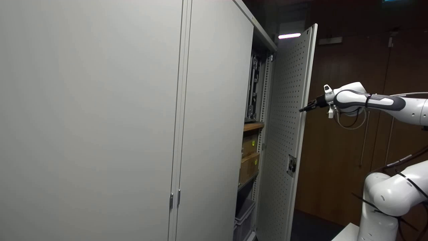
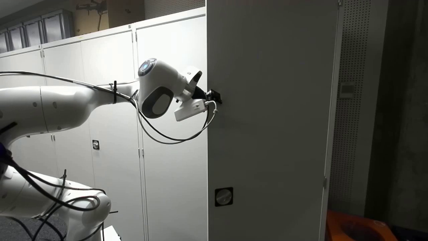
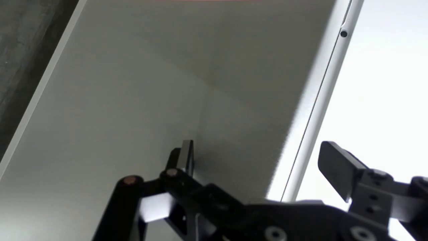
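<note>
Grey and upright, the open cabinet door point(image 2: 272, 134) is set just ahead of the gripper point(image 3: 256, 150) — its long free edge point(image 3: 321, 107) framed, in the wrist view, between widely parted, empty fingers point(image 3: 339, 167) — though contact cannot be told.

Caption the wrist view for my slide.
Open gripper at a grey cabinet door, its fingers appearing on either side of the door's pale edge.

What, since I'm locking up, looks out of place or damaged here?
The tall grey metal door with perforated inner face stands out: it hangs open while the plain grey metal door beside it is shut. No damage shows.
</note>
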